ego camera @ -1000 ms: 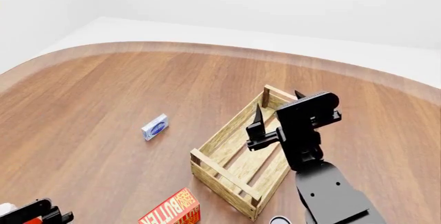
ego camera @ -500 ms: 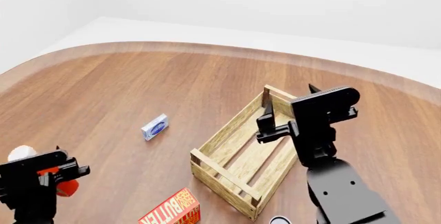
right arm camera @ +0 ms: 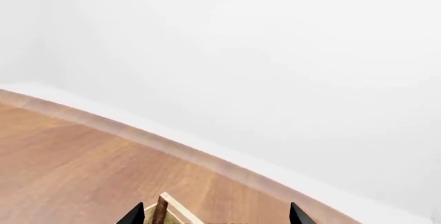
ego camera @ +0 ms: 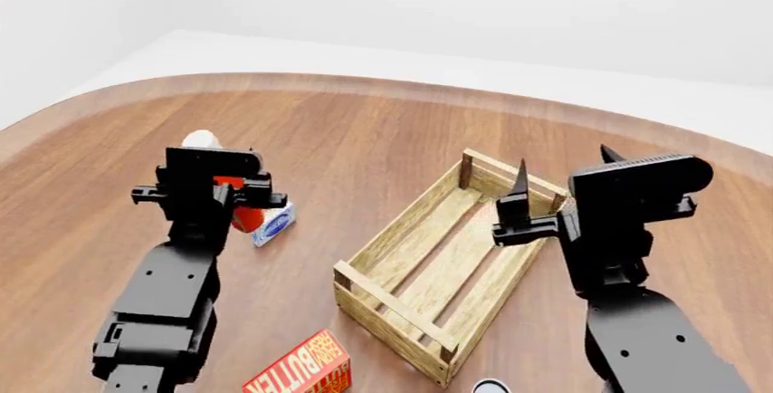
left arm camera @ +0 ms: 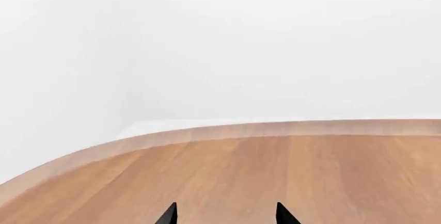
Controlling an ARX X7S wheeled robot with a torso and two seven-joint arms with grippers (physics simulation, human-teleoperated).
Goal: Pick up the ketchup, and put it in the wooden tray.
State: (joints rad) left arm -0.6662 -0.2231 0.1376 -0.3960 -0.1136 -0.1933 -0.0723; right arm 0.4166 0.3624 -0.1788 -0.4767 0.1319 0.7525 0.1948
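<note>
Ketchup (ego camera: pixel 246 216) is now lifted well up from the near-left edge of the counter (ego camera: pixel 362 130), where it sat half a second ago, and hangs above the small blue-and-white packet (ego camera: pixel 273 224), on the wooden tray's (ego camera: pixel 393 307) left. Only its white cap (ego camera: pixel 201 140) and a patch of red body show around the left gripper (ego camera: pixel 230 196), which is clamped on the bottle. The left arm has swung inward and up, so the bottle is much nearer the wooden tray than before, though still outside it and apart from its left wall.

The right gripper (ego camera: pixel 562 165) has drifted further right and slightly up, from over the wooden tray's middle to over its right wall; its fingers stand spread with nothing between them. In the right wrist view two dark fingertips (right arm camera: pixel 132 215) frame one corner post of the tray.

The wooden tray, the packet and the red butter box (ego camera: pixel 302 368) just beside the tray's near corner lie where they did
</note>
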